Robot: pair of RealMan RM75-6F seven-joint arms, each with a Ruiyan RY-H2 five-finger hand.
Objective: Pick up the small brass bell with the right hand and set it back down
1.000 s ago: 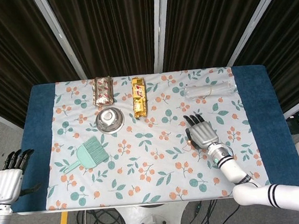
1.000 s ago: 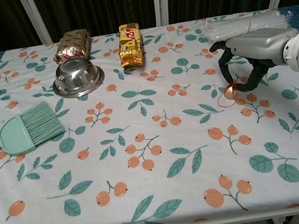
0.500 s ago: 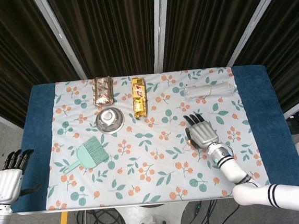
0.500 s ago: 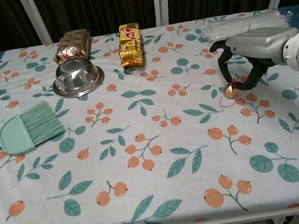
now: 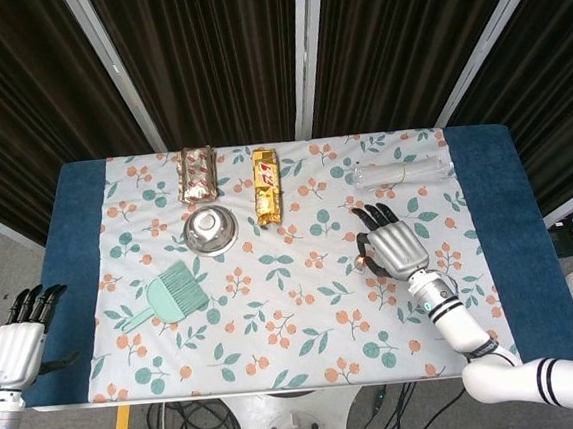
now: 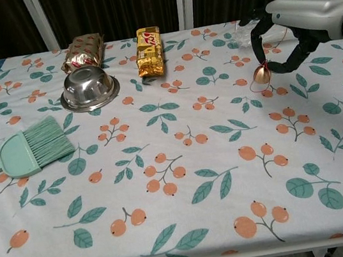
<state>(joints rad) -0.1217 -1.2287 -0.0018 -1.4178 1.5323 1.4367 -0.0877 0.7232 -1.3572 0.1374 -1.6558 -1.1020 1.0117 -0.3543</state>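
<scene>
Above open cloth [image 6: 186,184], bell [image 6: 261,76] in right hand [image 6: 292,26]

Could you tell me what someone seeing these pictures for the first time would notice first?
Most likely the silver right hand at the table's right side, holding a small brass bell that hangs above the floral tablecloth in the chest view. Next, the shiny steel bowl and mint-green plastic brush on the left. The left hand hangs off the table's left edge, holding nothing.
</scene>
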